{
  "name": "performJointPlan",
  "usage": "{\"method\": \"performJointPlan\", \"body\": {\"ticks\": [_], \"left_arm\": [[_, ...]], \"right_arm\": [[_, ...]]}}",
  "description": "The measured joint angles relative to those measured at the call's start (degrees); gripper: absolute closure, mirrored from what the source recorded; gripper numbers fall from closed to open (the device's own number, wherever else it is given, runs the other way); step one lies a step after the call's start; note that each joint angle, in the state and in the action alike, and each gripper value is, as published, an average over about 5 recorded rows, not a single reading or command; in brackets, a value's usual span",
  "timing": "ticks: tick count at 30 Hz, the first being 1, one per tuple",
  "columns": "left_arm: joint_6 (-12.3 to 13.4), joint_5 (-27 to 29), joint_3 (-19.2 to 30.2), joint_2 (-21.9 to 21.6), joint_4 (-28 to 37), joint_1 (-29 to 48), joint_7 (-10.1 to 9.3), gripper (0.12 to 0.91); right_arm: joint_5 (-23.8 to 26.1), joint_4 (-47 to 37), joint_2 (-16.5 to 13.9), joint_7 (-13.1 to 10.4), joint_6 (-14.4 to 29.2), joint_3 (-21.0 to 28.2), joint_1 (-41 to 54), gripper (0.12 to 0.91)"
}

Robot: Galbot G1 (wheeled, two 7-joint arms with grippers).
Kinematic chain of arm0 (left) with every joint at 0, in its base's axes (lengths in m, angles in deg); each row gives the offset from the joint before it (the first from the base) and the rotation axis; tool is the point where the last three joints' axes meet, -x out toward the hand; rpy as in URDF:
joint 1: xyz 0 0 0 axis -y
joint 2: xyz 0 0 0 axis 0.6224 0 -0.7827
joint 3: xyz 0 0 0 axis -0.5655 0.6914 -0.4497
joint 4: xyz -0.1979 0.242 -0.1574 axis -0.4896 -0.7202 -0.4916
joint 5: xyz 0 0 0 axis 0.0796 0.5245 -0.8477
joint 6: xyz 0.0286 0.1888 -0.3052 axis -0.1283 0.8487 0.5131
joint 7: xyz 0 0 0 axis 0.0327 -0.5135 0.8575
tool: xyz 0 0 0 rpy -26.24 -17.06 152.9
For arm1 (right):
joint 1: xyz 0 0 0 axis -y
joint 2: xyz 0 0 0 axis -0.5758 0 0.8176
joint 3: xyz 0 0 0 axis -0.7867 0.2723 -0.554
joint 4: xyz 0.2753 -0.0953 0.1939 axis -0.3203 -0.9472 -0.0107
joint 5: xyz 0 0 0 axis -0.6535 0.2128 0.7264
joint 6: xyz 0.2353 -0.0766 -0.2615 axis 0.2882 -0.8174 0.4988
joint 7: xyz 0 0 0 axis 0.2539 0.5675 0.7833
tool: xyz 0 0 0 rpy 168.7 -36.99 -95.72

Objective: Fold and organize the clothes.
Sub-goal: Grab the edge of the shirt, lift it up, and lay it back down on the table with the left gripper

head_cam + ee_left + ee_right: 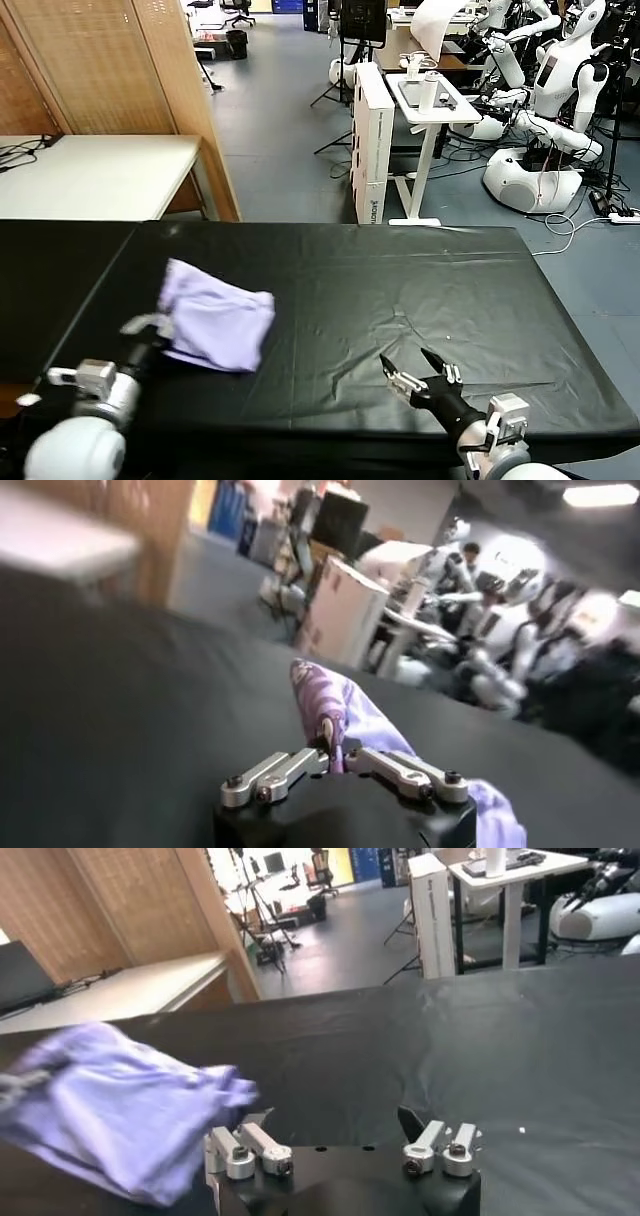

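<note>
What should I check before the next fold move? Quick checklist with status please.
1. Left gripper shut on the T-shirt: ok, its fingers pinch an edge of the cloth in the left wrist view.
2. Right gripper open and free: ok, jaws spread over the black table cover, holding nothing.
3. Shirt laid flat: not ok, it is held up in the air by the left gripper.
4. Shirt fully on the table: not ok, it is held above the left part of the cover.
5. Right gripper near the cloth: not ok, it hangs well apart from it, toward the right near edge.
6. Sleeves and collar findable: cannot tell, hidden in the folds.
</note>
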State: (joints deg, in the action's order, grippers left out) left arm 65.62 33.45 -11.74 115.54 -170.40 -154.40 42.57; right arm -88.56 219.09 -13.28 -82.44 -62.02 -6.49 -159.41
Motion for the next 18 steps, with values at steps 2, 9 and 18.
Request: {"method": "performJointPlan", "body": {"ticks": [2,9,18], "left_arm": [[1.93,9.42,-1.85,-2.05,-0.62,-0.04,-0.93,0.847],[5.49,34.83,-0.13,-4.57,-2.72,-1.96,-0.68,0.847],[-3.40,33.77,17.84,-2.36,0.87,-5.91,1.62,0.847]], "right_arm": [[-0.11,-0.23,-0.07,-0.03,0.00,0.07,0.29,0.118],[-0.14,-0.86,0.38,-0.13,-0.06,0.50,0.95,0.118],[-0.12,-1.00,0.52,-0.16,-0.07,-0.31,0.63,0.118]]}}
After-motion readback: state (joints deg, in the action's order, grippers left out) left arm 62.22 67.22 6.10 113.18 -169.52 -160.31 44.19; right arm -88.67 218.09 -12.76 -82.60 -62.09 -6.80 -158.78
